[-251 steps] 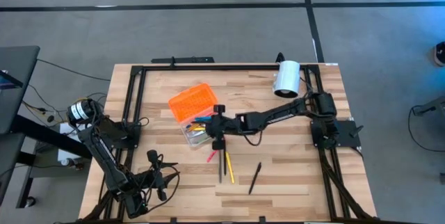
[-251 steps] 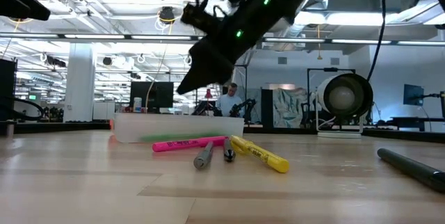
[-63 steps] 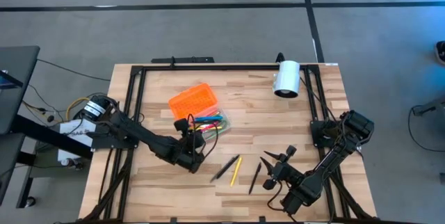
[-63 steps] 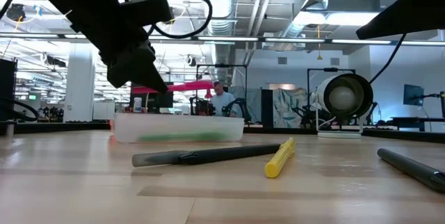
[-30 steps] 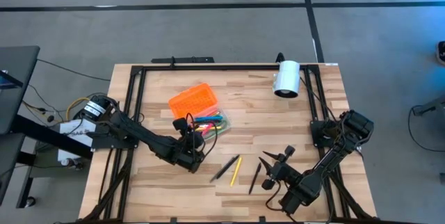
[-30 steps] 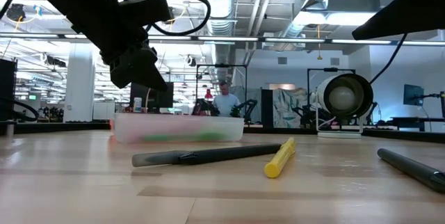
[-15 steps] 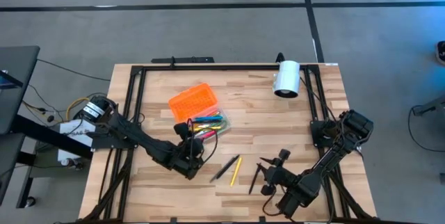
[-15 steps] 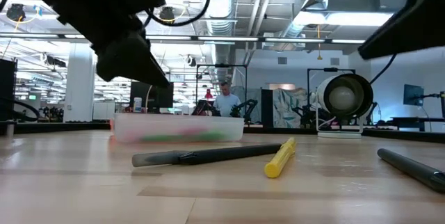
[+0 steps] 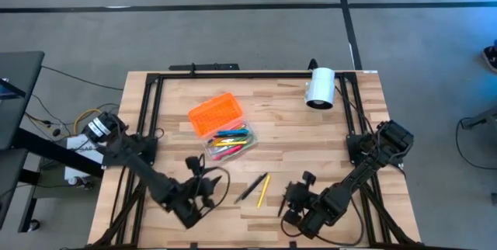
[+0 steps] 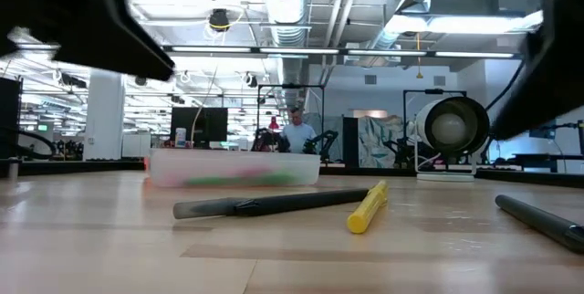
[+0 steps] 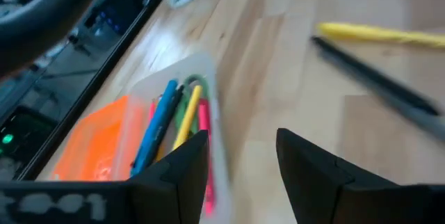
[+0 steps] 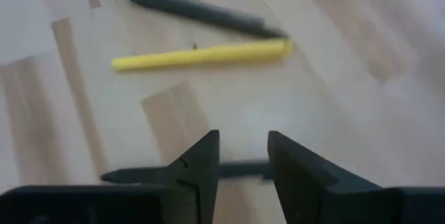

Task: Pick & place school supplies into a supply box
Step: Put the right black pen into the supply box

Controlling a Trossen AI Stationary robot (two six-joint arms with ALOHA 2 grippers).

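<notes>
The supply box's clear base (image 9: 231, 142) rests flat on the table and holds several coloured pens (image 11: 170, 116). Its orange lid (image 9: 213, 113) lies beside it on the far side. A yellow pen (image 9: 263, 190), a grey pen (image 9: 250, 189) and a black pen (image 9: 284, 198) lie flat on the wood near the table's middle. My left gripper (image 9: 199, 189) hovers open, nearer the front edge than the box, with nothing between its fingers (image 11: 182, 172). My right gripper (image 12: 243, 156) stands open just above the black pen (image 12: 233, 170), clear of it.
A white cylinder (image 9: 319, 87) lies at the table's far right. A black metal frame (image 9: 155, 79) runs along the table's edges. Bare wood lies between the box and the loose pens.
My left gripper has drawn back from over the box toward the table's near edge and swung leftward. My right gripper has turned at the wrist and shifted toward the black pen. A pink pen has gone into the box, and the box has stayed where it was.
</notes>
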